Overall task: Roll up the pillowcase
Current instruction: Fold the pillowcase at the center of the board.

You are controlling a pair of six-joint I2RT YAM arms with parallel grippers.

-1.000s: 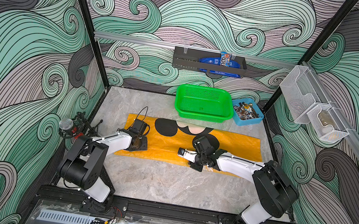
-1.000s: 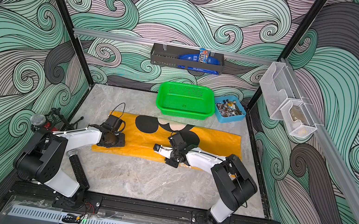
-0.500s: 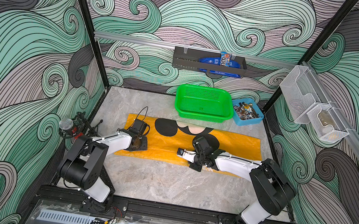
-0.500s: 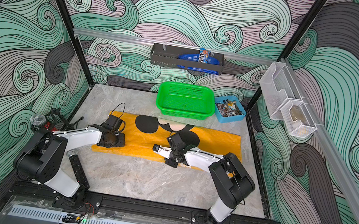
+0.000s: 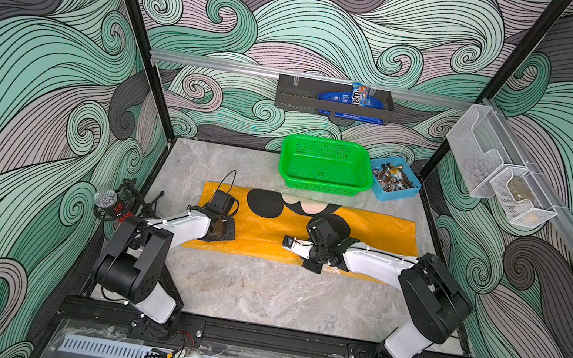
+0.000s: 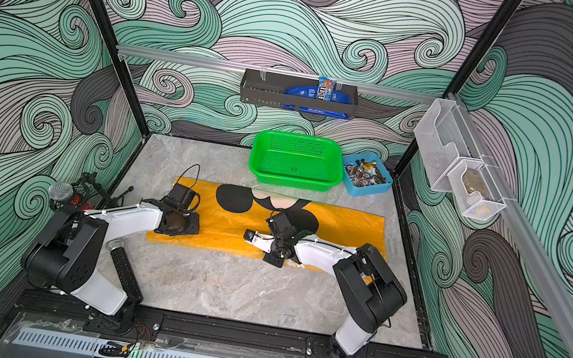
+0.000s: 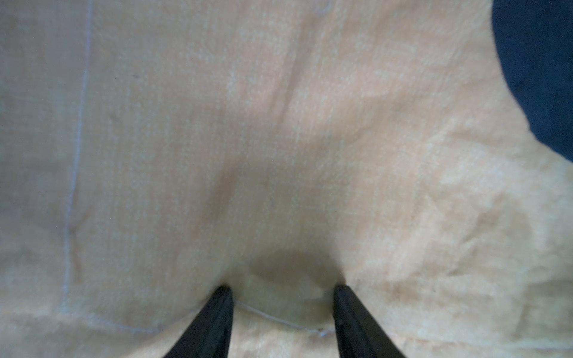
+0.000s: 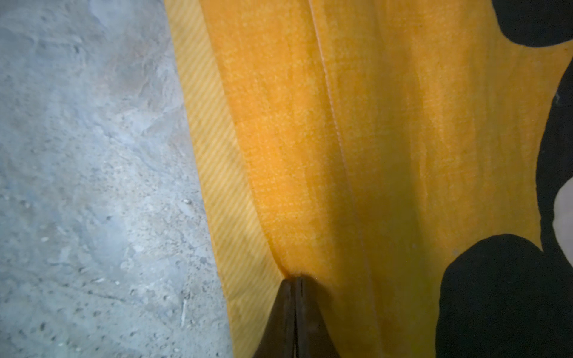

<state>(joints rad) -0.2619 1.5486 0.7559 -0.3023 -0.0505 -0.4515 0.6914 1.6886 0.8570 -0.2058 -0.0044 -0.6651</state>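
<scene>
The mustard-yellow pillowcase [image 5: 261,232] [image 6: 226,230] lies flat across the table in both top views, with its black round-eared print facing up. My left gripper [image 5: 219,231] [image 6: 179,225] points down on its left part. In the left wrist view this gripper [image 7: 282,289] is open, its fingertips [image 7: 224,294] pressing on the fabric [image 7: 279,124]. My right gripper [image 5: 312,265] [image 6: 274,259] is at the near edge, right of the middle. In the right wrist view it [image 8: 294,280] is shut on a raised pinch of the pillowcase [image 8: 310,124] edge.
A green basket [image 5: 325,166] and a blue bin of small parts [image 5: 395,181] stand just behind the pillowcase. A microphone on a stand [image 5: 106,200] sits at the table's left edge. Bare grey table [image 5: 259,292] lies in front of the cloth.
The right gripper's jaws have come together on the near edge of the pillowcase. The left gripper has stayed where it was, still open.
</scene>
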